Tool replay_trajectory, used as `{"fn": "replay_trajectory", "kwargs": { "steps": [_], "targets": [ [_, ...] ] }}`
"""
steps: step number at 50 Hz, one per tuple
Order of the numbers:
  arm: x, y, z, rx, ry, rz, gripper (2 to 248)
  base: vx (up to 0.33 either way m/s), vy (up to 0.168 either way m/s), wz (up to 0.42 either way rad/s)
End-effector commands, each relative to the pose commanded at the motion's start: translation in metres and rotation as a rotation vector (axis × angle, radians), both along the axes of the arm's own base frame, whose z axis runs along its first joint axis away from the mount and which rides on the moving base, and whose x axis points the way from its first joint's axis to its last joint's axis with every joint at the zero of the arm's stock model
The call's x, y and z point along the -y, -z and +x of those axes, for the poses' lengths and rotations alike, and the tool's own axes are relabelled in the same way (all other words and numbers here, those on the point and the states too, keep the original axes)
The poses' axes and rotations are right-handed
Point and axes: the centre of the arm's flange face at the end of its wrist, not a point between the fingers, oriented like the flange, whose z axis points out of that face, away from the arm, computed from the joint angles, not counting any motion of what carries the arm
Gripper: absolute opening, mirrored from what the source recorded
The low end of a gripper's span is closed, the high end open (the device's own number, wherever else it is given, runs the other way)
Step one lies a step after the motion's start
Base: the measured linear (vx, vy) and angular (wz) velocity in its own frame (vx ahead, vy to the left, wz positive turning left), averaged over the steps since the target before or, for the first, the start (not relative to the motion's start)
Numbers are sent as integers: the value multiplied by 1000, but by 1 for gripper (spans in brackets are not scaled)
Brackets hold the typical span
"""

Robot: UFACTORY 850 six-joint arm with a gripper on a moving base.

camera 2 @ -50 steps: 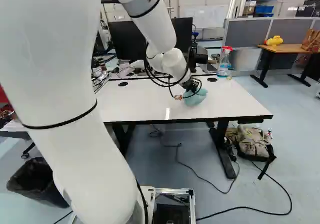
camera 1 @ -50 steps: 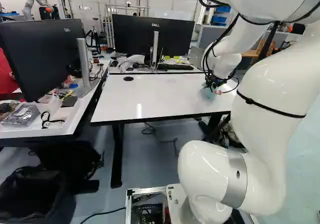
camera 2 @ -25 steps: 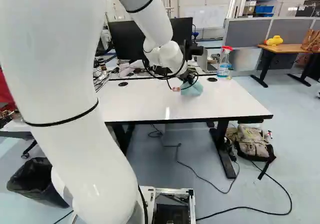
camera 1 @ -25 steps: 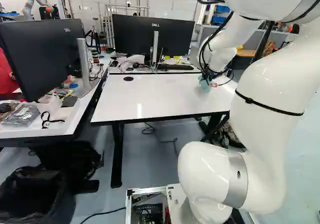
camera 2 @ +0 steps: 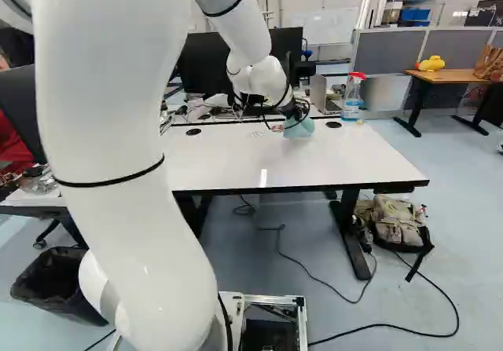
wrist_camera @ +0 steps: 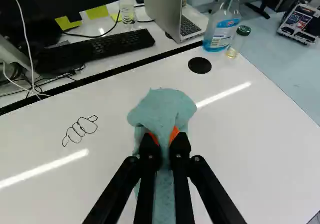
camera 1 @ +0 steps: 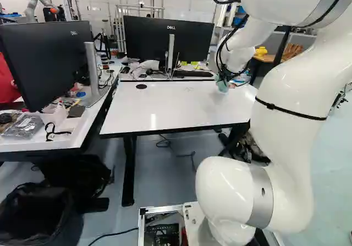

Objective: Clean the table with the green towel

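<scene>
The black two-fingered pincer [camera 2: 297,112] is clenched on the soft blue-green cloth towel [wrist_camera: 162,108], its orange pads pinching the fabric from both sides. The towel bunches up ahead of the fingers and trails down between them, over the far right part of the white rectangular table [camera 2: 291,159] — whether it touches the surface, I cannot tell.

A thin black looping scribble [wrist_camera: 80,130] marks the tabletop to the left of the towel. At the far right lies a round black cable cover [wrist_camera: 200,65]; beyond it, by the corner, stand a clear spray bottle with blue liquid and a red head [camera 2: 352,96] and, just beside it, a small glass jar with a green lid [wrist_camera: 237,41]. Another round black cover [camera 2: 193,131] sits at the far left.

Behind the far edge, a second white surface [wrist_camera: 112,28] carries a black keyboard [wrist_camera: 95,48], an open silver laptop [wrist_camera: 162,8] and a wide black monitor [camera 1: 148,37] — with yellow paper notes [wrist_camera: 97,12] near its foot.
</scene>
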Motion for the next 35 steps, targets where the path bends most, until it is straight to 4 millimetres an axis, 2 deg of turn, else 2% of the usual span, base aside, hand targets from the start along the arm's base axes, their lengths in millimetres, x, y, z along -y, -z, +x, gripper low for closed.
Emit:
{"fn": "replay_trajectory", "kwargs": {
  "steps": [35],
  "targets": [
    [14,5,67,29,-18,-11,39,0,0,0]
  ]
}}
